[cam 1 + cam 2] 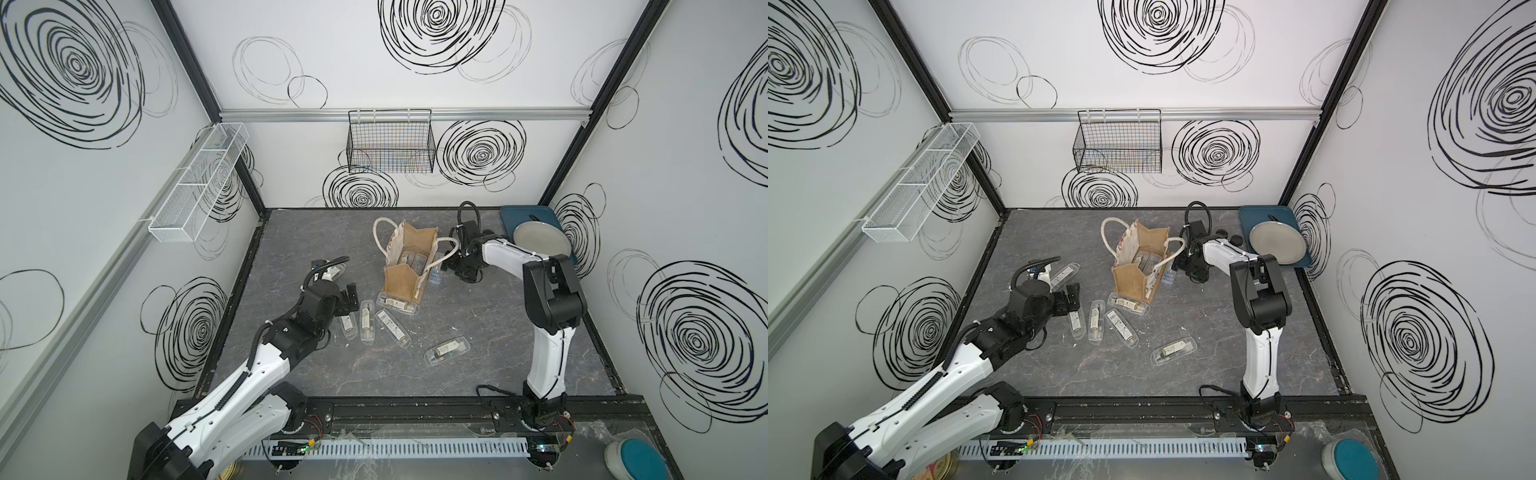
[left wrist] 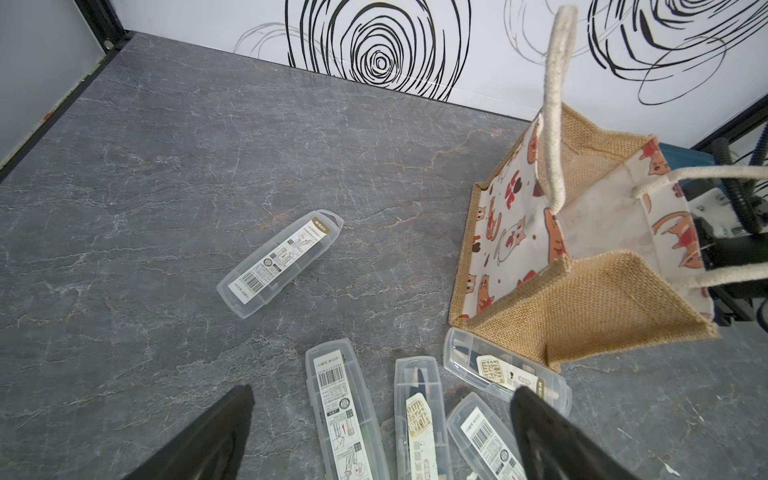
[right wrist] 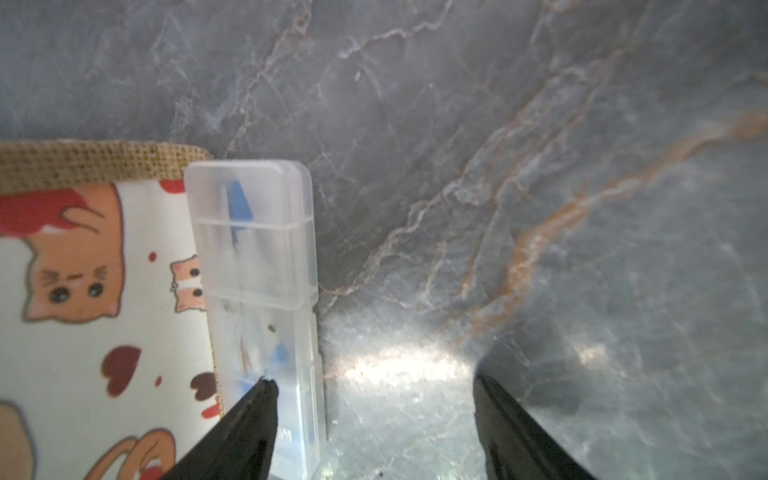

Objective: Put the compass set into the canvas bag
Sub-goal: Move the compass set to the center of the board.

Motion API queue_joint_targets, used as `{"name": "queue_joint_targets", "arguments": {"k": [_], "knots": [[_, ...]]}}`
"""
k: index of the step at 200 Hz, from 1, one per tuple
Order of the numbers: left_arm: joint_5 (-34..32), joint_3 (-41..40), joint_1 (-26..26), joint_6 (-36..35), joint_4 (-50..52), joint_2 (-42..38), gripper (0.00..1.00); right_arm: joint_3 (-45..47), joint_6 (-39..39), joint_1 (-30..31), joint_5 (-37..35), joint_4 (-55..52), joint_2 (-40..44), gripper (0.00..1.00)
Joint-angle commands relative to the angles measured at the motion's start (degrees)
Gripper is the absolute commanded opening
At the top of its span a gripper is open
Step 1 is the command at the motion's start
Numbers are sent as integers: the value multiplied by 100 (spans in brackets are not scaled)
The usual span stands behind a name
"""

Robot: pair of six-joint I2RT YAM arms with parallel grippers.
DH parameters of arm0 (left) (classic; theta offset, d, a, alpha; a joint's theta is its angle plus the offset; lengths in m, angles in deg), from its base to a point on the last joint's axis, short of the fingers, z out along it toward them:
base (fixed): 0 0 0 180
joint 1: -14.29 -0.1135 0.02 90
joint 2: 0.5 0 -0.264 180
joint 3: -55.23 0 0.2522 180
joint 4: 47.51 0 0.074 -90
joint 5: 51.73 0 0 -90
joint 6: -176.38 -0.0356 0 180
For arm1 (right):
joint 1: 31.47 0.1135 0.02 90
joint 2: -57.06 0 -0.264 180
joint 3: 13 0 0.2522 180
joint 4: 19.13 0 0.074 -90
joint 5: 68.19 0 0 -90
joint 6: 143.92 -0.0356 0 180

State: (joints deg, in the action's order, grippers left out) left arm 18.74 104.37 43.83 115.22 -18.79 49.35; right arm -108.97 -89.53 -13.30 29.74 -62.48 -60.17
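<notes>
The canvas bag (image 1: 401, 286) (image 2: 590, 299) stands open mid-table, tan with cat-print panels (image 3: 83, 291) and white rope handles. Clear compass set cases (image 1: 409, 264) lie inside it. Another case (image 3: 257, 249) (image 1: 436, 275) rests against the bag's right side. My right gripper (image 3: 374, 382) (image 1: 451, 266) is open just over it, one fingertip (image 3: 262, 399) over the case and the other over bare table. Several more cases lie in front of the bag (image 2: 338, 411) (image 2: 419, 419) (image 1: 446, 351). My left gripper (image 2: 382, 390) (image 1: 351, 297) hangs wide open above them, holding nothing.
A lone case (image 2: 282, 264) lies left of the bag, partly behind my left arm in both top views. A blue tray (image 1: 509, 216) with a grey plate (image 1: 540, 241) sits at the back right. A black wire basket (image 1: 390, 143) and a white mesh basket (image 1: 199, 183) hang on the walls.
</notes>
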Motion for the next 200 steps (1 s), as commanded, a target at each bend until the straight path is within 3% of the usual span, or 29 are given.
{"name": "queue_joint_targets", "arguments": {"k": [1,152,200], "knots": [[-64,146,-45,-87,-83,-7,99,-237,-86,54,-28,-220,-343,79],[-91,84,-141,-122,-55,-102,99,-1549,-34,305,-316,-948,-1381,82],[-113,49,-140,-111,-15,-177,99,-1886,94,475,-759,-1506,-1671,80]]}}
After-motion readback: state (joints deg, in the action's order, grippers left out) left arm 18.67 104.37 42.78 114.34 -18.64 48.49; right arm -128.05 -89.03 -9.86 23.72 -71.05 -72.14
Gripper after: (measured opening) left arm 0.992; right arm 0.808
